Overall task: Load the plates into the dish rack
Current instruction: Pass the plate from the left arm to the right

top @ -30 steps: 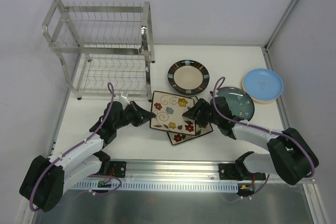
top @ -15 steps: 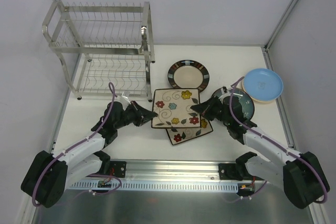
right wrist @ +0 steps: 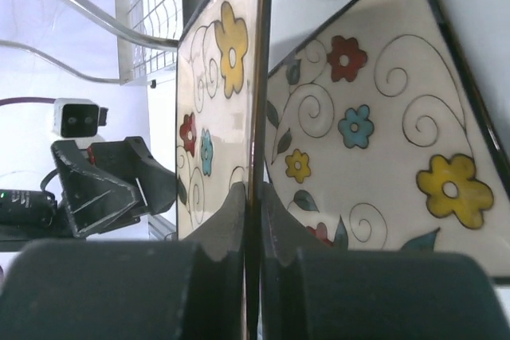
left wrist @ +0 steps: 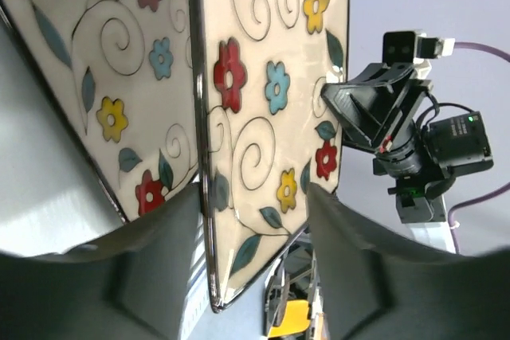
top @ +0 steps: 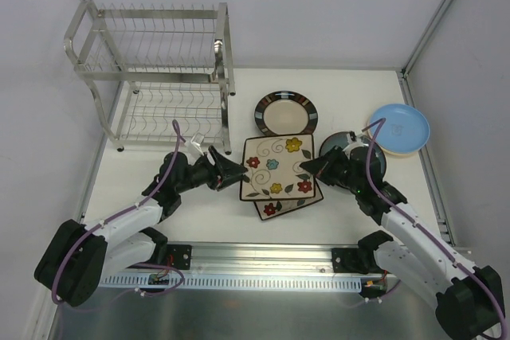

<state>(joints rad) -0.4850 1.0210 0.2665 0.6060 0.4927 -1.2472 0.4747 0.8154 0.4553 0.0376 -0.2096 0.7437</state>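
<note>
A square cream floral plate [top: 279,166] is held up above a second one [top: 288,205] lying on the table. My right gripper [top: 309,166] is shut on its right rim; the fingers [right wrist: 231,220] pinch the dark edge [right wrist: 256,77]. My left gripper [top: 231,171] is open, its fingers [left wrist: 358,260] standing either side of the plate's [left wrist: 271,117] left rim without pressing it. The lower plate [left wrist: 103,77] [right wrist: 382,133] shows behind. The dish rack [top: 147,69] stands at the back left with nothing in it.
A round dark-rimmed cream plate [top: 286,113] lies behind the square ones. A dark teal plate [top: 374,157] is partly hidden by my right arm. A light blue plate [top: 398,127] sits at the far right near the table edge.
My right gripper shut on the plate's right rim, then my left gripper let go and opened. The plate shifted to the right with the right arm.
</note>
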